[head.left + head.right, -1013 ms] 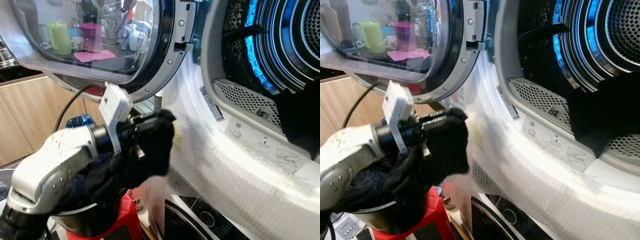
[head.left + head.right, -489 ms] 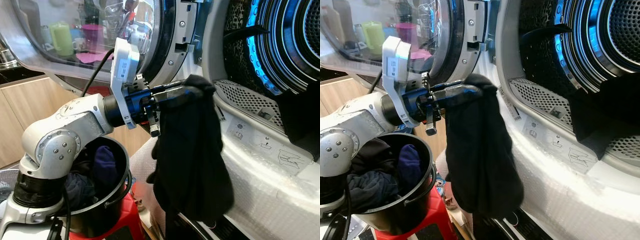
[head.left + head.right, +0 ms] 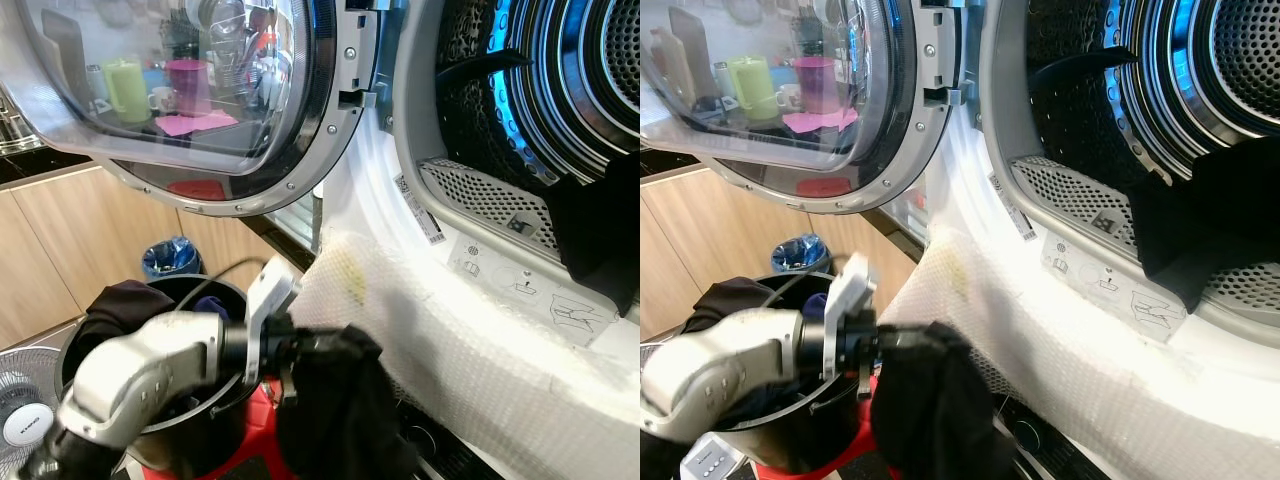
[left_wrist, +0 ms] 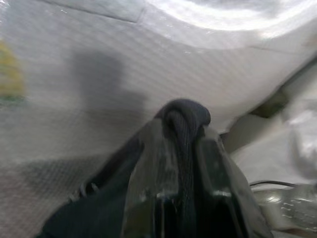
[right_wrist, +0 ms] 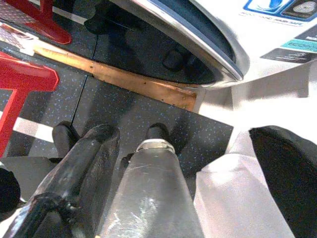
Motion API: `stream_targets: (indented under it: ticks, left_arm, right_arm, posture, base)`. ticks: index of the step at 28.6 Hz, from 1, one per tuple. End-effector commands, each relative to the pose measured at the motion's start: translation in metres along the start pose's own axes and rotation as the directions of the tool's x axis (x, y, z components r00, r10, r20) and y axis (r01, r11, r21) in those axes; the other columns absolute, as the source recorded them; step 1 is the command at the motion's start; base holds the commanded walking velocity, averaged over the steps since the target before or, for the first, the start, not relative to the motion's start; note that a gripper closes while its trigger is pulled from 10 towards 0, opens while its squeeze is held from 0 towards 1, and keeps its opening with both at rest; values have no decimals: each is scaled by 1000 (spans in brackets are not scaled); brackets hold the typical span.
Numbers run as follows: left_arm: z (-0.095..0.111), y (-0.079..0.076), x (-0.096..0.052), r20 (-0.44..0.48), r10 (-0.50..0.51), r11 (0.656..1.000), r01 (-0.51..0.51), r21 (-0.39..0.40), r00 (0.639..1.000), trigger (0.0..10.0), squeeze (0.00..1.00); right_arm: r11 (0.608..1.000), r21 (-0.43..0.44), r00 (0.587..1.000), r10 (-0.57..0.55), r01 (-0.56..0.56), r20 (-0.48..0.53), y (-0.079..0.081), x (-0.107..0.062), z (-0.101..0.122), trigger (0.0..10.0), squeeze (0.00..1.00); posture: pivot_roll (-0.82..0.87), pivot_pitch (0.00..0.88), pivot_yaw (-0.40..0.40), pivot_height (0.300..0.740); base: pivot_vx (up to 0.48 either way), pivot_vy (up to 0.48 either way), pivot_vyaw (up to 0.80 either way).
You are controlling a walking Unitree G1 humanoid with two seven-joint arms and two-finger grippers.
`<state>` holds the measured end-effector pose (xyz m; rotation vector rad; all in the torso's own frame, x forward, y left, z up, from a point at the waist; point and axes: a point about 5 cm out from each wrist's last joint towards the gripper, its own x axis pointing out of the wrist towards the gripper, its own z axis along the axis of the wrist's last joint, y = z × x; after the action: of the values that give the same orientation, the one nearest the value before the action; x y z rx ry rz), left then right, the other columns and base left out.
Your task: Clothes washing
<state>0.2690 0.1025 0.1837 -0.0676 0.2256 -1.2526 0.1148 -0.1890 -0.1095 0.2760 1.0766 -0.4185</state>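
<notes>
Laundry handling is under way at an open front-loading machine. We find the left gripper (image 3: 300, 350) low in front of the machine, just beside the black bucket (image 3: 175, 440), with its fingers (image 4: 148, 163) pinched on a black garment (image 3: 335, 420). In the left wrist view a fold of the dark cloth is wedged between the two fingers and rises just past their tips. The rest of the garment hangs down from the gripper, in front of the red stool (image 3: 235, 465) on which the bucket stands. The bucket holds further dark clothes (image 3: 120, 305), some draped over its rim.

We note the round glass door (image 3: 180, 90) swung open to the robot's left, and the drum (image 3: 570, 80) exposed with blue light on its inner rings. A second dark item (image 3: 1215, 225) lies at the drum mouth, hanging over its lower edge. White bubble wrap (image 3: 480, 350) covers the machine front below the opening.

The right gripper (image 5: 124, 144) hangs low over a dark speckled floor (image 5: 198, 134), its fingers pressed together and holding nothing. A blue bin (image 3: 165, 255) stands by the wooden cabinets (image 3: 60, 250), well apart from the work.
</notes>
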Motion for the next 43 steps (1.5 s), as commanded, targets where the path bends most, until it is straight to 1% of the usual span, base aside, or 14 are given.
stream_targets:
  ticks: [1, 3, 4, 9, 14, 16, 22, 27, 32, 37, 38, 39, 40, 43]
  left_arm:
    - [1, 6, 4, 46, 64, 998, -64, 15, 997, 0, 0]
    - [-5, 7, 6, 48, 71, 997, -72, 15, 996, 0, 0]
    - [-11, 8, 9, 34, 78, 997, -78, 18, 996, 0, 0]
    - [-29, 4, 26, 3, 31, 999, -31, 13, 1000, 0, 0]
    - [-44, -4, 37, -47, -50, 999, 49, -13, 998, 0, 0]
    - [-55, -6, 41, -72, -78, 997, 76, -29, 994, 0, 0]
    - [-69, -10, 56, -84, -144, 987, 137, -87, 986, 0, 0]
    - [-83, -17, 71, -125, -242, 967, 228, -117, 962, 0, 0]
    - [-92, -31, 86, -134, -353, 931, 333, -151, 926, 0, 0]
    - [-93, -41, 97, -140, -422, 903, 402, -152, 896, 0, 0]
    - [-92, -42, 98, -145, -424, 903, 406, -140, 894, 0, 0]
    - [-92, -42, 100, -149, -425, 903, 408, -131, 893, 0, 0]
    - [-87, -43, 104, -136, -443, 895, 429, -119, 886, 0, 0]
    - [-83, -44, 108, -128, -454, 890, 443, -105, 882, 0, 0]
  right_arm:
    - [999, -37, 998, 26, -24, 58, -9, 1, 11, 10000, 0]
    - [997, -48, 994, 61, -57, 90, -12, 1, 17, 10000, 0]
    - [994, -32, 985, 110, -107, 130, -15, 1, 25, 10000, 1000]
    - [943, -168, 923, 319, -287, 216, -29, -5, 47, 10000, 1000]
    - [838, -263, 812, 536, -479, 231, -35, -17, 53, 10000, 1000]
    - [719, -335, 710, 682, -609, 175, -35, -30, 48, 10000, 1000]
    - [494, -419, 540, 842, -762, 10, -25, -57, 29, 10000, 1000]
    - [471, -403, 458, 879, -785, 135, -3, -68, 45, 10000, 1000]
    - [490, -413, 420, 871, -768, 254, 20, -76, 65, 10000, 1000]
    - [466, -419, 381, 883, -779, 273, 32, -82, 69, 10000, 1000]
    - [456, -427, 375, 889, -781, 264, 34, -84, 68, 10000, 549]
    - [450, -433, 371, 892, -781, 258, 36, -85, 68, 10000, 549]
    - [396, -441, 338, 918, -805, 207, 44, -90, 61, 10000, 0]
    - [351, -432, 306, 936, -831, 173, 50, -94, 56, 10000, 0]
  posture:
    - [342, 45, -45, 740]
    - [330, 50, -42, 740]
    - [313, 56, -43, 740]
    - [275, 65, -46, 740]
    - [232, 68, -47, 740]
    - [215, 64, -43, 740]
    - [184, 58, -41, 740]
    - [157, 41, -24, 740]
    - [133, 27, -10, 740]
    - [120, 24, 5, 740]
    - [115, 25, 9, 740]
    - [110, 27, 12, 740]
    - [104, 31, 20, 740]
    - [102, 33, 23, 740]
  base:
    - [0, 0, 0]
    - [0, 0, 0]
    - [0, 0, 0]
    - [0, 0, 0]
    - [0, 0, 0]
    - [0, 0, 0]
    - [0, 0, 0]
    - [0, 0, 0]
    - [0, 0, 0]
    - [0, 0, 0]
    - [0, 0, 0]
    - [0, 0, 0]
    - [0, 0, 0]
    - [0, 0, 0]
